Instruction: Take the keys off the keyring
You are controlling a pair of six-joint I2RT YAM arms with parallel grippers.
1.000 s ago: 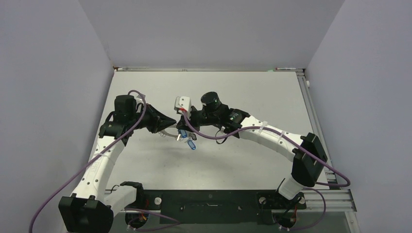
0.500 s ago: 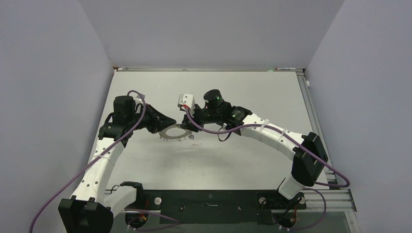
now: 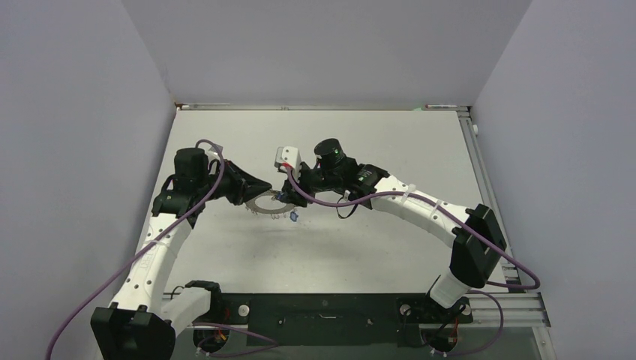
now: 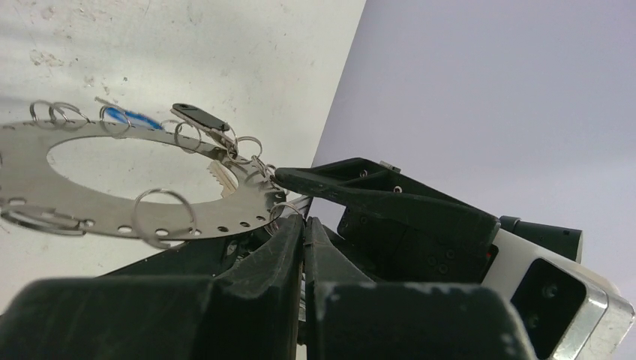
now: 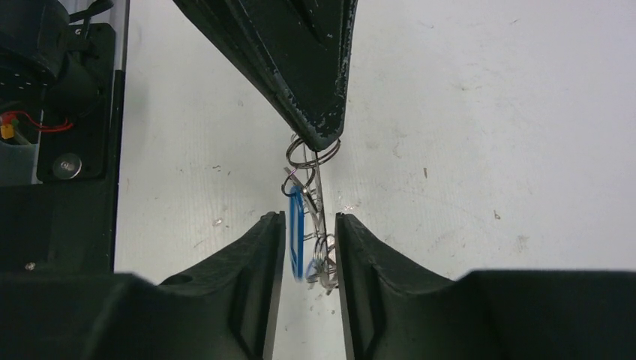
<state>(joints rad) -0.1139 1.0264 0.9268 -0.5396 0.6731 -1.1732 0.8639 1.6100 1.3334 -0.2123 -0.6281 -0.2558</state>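
Left gripper point(image 4: 304, 225) clamps the keyring point(image 4: 19, 169) at its 12 o'clock rim — right gripper point(image 5: 309, 221), at 3 o'clock, stands parted around a blue key point(image 5: 295, 225).

We find the top external camera fixed high behind both arm bases, facing forward and down, far enough back to take in the whole white tabletop point(image 3: 360, 247). The left wrist camera sits low behind the black left gripper point(image 4: 304, 223), looking along its fingers, very near. The right wrist camera looks steeply down past the black right gripper point(image 5: 309, 217) at the tabletop, equally near. All three views share the flat grey metal keyring point(image 3: 266, 204); each wrist view also catches the opposite gripper.
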